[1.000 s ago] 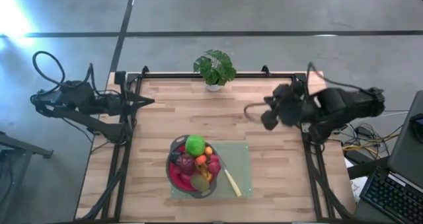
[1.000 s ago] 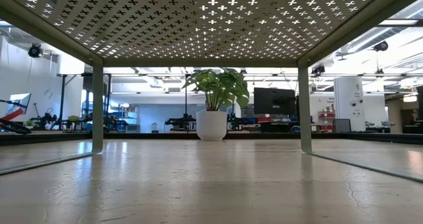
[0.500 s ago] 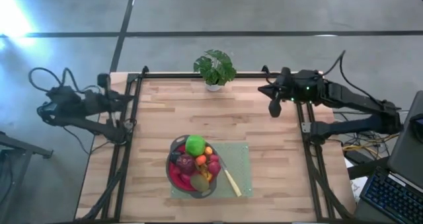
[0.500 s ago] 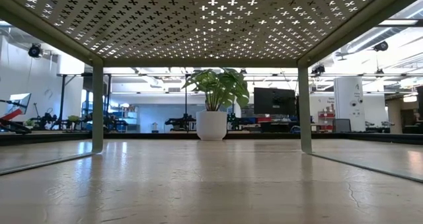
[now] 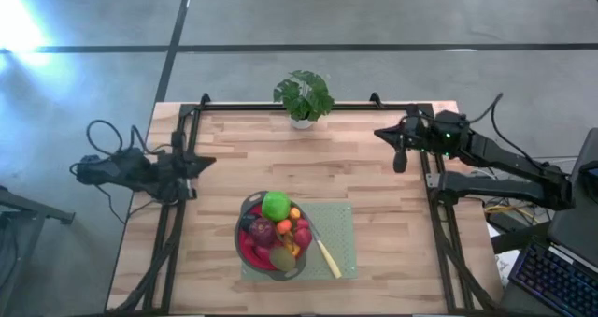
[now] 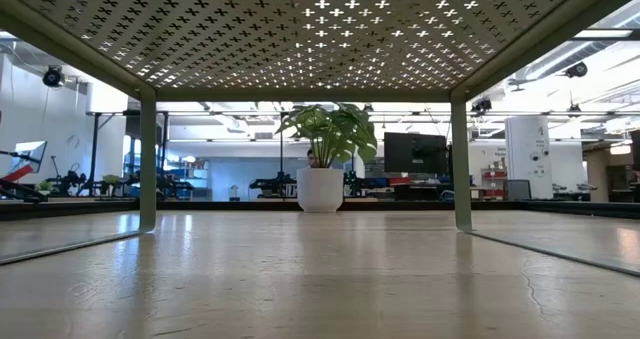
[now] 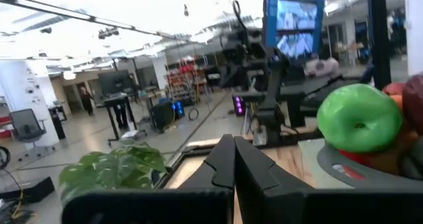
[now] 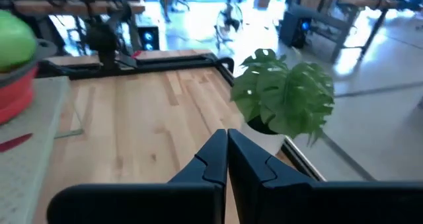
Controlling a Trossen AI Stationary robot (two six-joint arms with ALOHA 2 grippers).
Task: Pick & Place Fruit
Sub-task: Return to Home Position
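One wooden surface [image 5: 374, 195] carries a green mat [image 5: 341, 225] at 6 o'clock; on it a red bowl [image 5: 247, 250] holds the heaped fruit [image 5: 280, 235], a knife [image 5: 327, 256] just beside. A plant [image 5: 304, 94] stands at 12 o'clock. The left claw [image 5: 204, 161] at 9 o'clock and the right claw [image 5: 400, 158] at 2 o'clock both have fingers pressed together

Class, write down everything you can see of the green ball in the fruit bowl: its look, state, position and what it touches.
The green ball is bright green, round and smooth, plastic-looking, with a shallow dimple that shows in the left wrist view. It looks whole. It sits on top of the heap of fruit, on the side of the red, grey-rimmed bowl nearest the potted plant. It rests on the pieces beneath it, and nothing grips it.
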